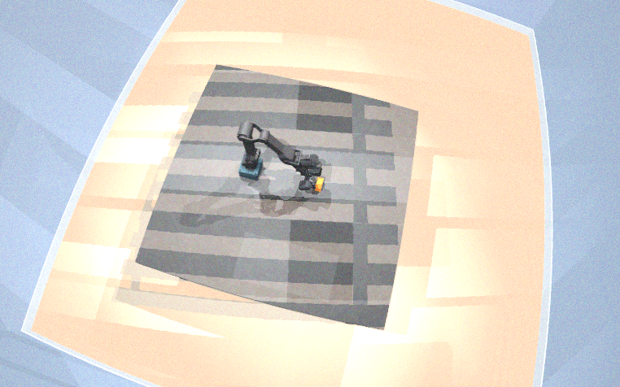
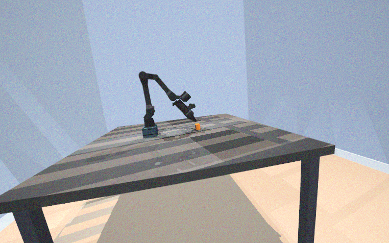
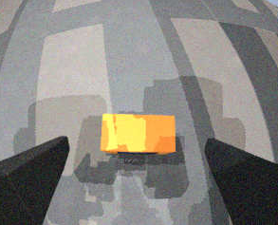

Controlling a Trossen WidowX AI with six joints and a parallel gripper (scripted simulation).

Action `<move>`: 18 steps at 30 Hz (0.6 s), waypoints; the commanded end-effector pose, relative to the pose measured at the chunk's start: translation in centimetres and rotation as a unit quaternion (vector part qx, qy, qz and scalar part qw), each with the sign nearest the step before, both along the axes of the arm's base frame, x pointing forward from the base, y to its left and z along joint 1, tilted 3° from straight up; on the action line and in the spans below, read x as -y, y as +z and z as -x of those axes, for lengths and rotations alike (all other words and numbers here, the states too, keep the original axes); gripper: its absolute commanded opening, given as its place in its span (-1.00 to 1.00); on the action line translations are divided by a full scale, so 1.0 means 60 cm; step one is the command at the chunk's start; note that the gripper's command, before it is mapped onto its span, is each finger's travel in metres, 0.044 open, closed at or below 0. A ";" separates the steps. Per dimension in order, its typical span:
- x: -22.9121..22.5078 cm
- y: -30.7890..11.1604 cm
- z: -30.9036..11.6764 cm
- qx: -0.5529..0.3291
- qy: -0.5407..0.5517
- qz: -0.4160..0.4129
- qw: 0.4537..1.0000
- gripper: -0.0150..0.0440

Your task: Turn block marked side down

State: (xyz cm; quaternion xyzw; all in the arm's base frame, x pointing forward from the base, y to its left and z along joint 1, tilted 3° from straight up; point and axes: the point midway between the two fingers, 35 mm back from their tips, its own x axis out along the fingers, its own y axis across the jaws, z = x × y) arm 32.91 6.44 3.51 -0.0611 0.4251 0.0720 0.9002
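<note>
The orange block (image 1: 319, 184) (image 2: 198, 126) (image 3: 138, 134) rests on the table (image 1: 321, 269) (image 2: 105, 169). In the wrist view its top is plain orange, and a thin dark strip shows under its near edge. The exterior view shows a dark patch on its left side, toward the arm's base, so the marked side seems to face sideways. My gripper (image 2: 195, 121) (image 3: 139, 145) is open and empty, tilted down, with its fingertips a little above the block. In the wrist view the fingers stand wide apart, one on each side of the block, not touching it.
The arm's teal base (image 1: 250, 169) (image 2: 150, 131) stands on the table, to the left of the block in the top and exterior views. The arm arches over from it. The striped table top carries shadows of the arm.
</note>
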 end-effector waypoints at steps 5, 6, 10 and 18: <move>0.001 0.025 0.002 -0.036 -0.005 0.007 0.999 1.00; 0.000 0.027 -0.005 -0.053 -0.006 0.010 0.999 1.00; -0.005 0.036 -0.026 -0.120 -0.009 0.022 0.992 1.00; -0.010 0.063 -0.051 -0.253 -0.016 0.045 0.966 1.00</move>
